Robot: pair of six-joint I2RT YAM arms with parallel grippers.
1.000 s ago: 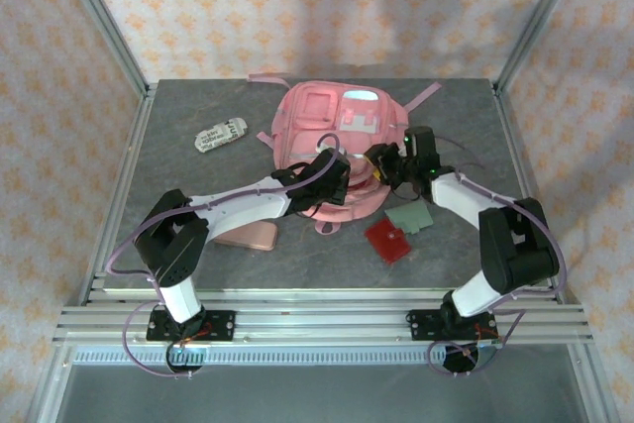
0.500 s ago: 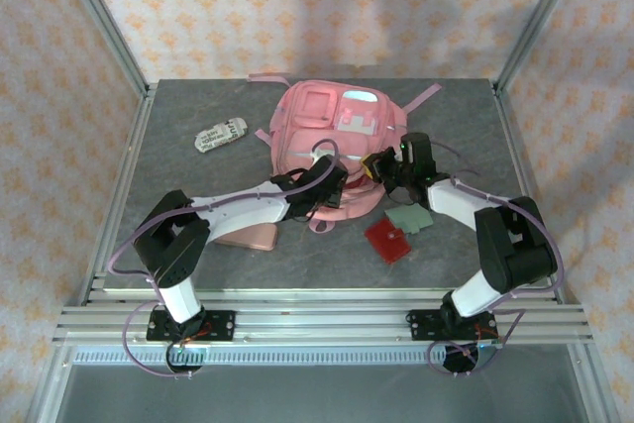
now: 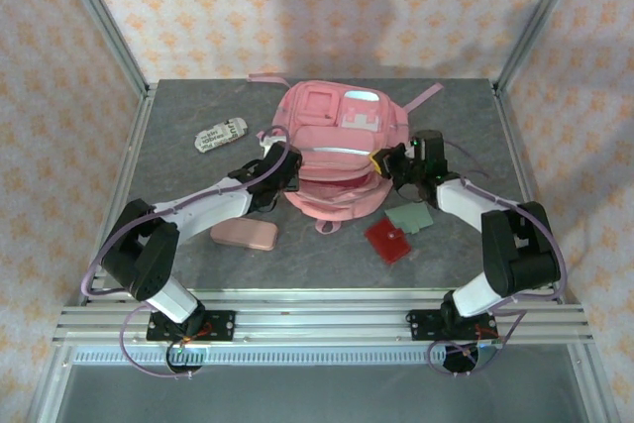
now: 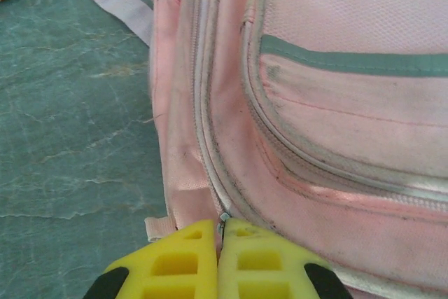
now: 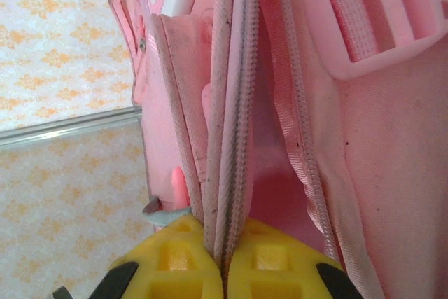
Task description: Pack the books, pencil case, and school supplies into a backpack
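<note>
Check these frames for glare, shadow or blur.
Top external: even light, the pale patch on the backpack glares, soft shadows on the back wall. Left wrist: fabric sharp, left gripper slightly soft at the bottom edge. Right wrist: close on the fabric, blown-out white at the top, right gripper soft.

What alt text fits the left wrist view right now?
The left pincer, its yellow fingers pressed together, pinches the zipper line on the side of the pink backpack, where a small metal pull peeks out. Grey table lies to the left, with a loose pink strap at the top.
</note>
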